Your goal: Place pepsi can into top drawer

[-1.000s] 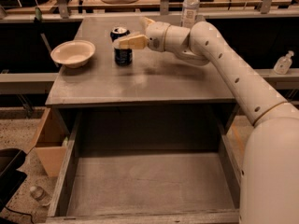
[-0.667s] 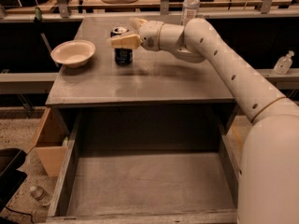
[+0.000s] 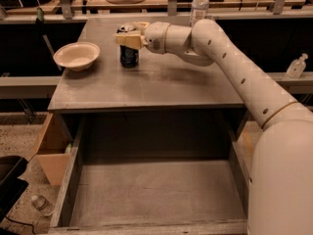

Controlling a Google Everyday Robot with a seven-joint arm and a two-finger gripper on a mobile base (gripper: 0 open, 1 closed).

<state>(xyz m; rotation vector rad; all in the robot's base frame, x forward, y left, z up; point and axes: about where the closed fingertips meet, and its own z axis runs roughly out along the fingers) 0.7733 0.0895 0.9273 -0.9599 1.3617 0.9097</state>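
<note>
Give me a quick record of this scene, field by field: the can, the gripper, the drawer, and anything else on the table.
pepsi can: upright on the tabletop, back left
gripper: at the can's top
top drawer: pulled open below the tabletop, can not in it
bowl: left of the can, apart from it
water bottle: far side, right of the can

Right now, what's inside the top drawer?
In the top drawer only its bare worn bottom shows; the rear, under the tabletop, is in shadow and unreadable. The pepsi can stands on the tabletop, with the gripper at its upper half.
</note>
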